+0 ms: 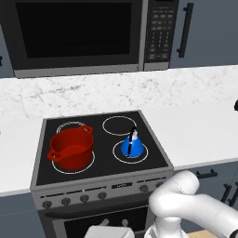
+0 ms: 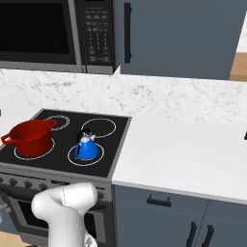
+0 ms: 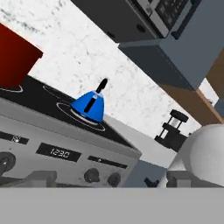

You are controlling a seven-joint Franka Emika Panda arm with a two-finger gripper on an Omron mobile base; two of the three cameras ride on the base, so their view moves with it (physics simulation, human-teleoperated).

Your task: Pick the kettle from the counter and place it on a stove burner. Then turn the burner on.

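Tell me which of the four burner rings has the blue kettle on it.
The front right stove burner; the kettle stands inside its ring. The red pot covers the front left.

Kettle (image 1: 131,146) on front-right stove burner (image 1: 117,154) (pot (image 1: 70,148) to its left)

The arm (image 1: 195,207) is glossy white, built of thick rounded tubes with a bulbous elbow (image 2: 67,200); at six o'clock a pale blocky link (image 1: 109,231) shows.

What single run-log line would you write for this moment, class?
kettle: on front-right stove burner | red pot: front-left burner | gripper: low before knobs, state unclear | next: turn burner on
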